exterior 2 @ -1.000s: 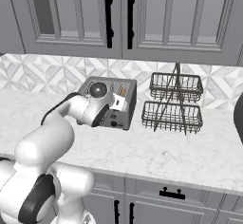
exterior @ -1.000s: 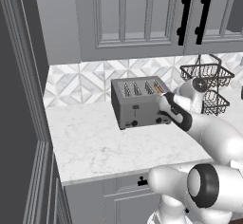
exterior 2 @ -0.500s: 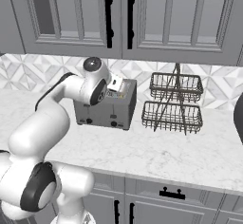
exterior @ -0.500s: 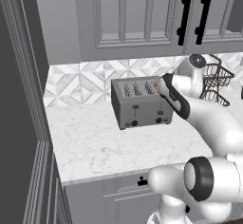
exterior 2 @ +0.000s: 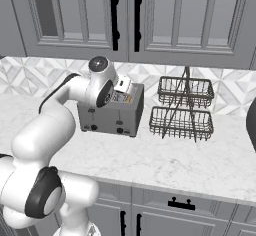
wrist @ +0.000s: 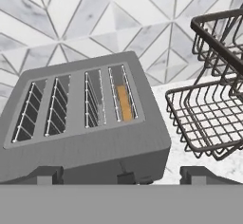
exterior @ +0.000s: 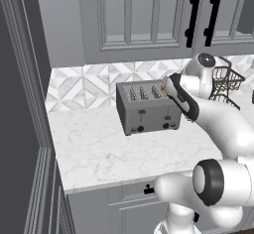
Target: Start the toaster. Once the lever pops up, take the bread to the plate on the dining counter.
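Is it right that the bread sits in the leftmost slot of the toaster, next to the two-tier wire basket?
Not quite. In the hand view the bread sits in the rightmost slot of the toaster, the one nearest the wire basket. The rest is right.

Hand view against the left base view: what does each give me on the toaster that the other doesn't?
Hand view: looks down into the four slots, with the bread sunk in the rightmost one, and the wire basket rack close on the right. Left base view: the toaster's front face, with the lever, its twin tab and the black knobs, plus the arm reaching over the toaster's right end. Both: the toaster on the marble worktop against the tile backsplash.
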